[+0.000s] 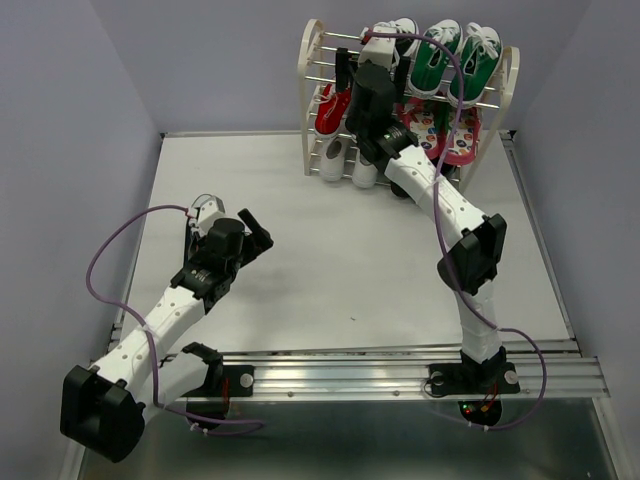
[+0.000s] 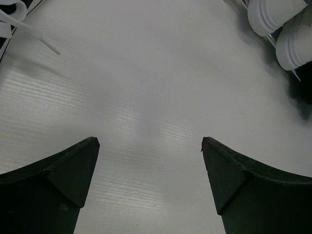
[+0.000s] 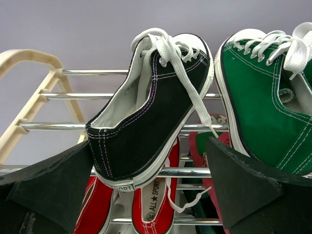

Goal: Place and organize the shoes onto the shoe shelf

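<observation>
The black sneaker (image 3: 146,122), white laces and sole, lies tilted on the shoe shelf (image 3: 24,54) between the spread fingers of the right hand (image 3: 148,142); left hand (image 2: 149,141) also spread.

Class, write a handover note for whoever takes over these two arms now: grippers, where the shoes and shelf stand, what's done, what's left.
Left gripper: open, over the table.
Right gripper: open, either side of a black shoe tilted on the shelf's top rods.
Done: red shoes on a middle tier, white shoes at the bottom.
To do: probably straighten the black shoe; partner not visible.
</observation>
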Available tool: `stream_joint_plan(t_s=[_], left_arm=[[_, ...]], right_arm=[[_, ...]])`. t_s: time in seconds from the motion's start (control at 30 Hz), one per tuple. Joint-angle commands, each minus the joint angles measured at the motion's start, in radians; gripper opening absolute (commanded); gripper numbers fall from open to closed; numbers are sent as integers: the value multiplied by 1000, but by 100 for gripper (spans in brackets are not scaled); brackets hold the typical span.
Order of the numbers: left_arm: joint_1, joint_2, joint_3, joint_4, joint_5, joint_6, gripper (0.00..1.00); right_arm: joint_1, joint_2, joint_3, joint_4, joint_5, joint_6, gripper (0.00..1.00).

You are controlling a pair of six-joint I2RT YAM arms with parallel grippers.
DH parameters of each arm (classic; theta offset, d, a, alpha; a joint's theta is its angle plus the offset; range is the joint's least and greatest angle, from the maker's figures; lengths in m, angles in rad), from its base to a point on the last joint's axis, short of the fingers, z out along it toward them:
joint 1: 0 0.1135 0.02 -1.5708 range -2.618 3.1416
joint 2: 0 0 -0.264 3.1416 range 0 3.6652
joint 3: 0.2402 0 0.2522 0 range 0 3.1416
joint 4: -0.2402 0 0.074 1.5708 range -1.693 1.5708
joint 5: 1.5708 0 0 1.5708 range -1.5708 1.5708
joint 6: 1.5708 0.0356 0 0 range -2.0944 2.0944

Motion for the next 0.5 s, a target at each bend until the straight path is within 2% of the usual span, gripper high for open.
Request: stream_joint_plan(t_s=[0.0, 0.23, 0.47], left_arm=[[6, -30, -11, 18, -11, 5, 99], [6, -36, -12, 23, -9, 0, 99], [6, -26, -11, 28, -5, -2, 99]], right_arm=[[-6, 3, 18, 44, 87, -30, 100], [-6, -72, -45, 34, 40, -27, 99], [-6, -133, -91, 35, 32, -48, 93]])
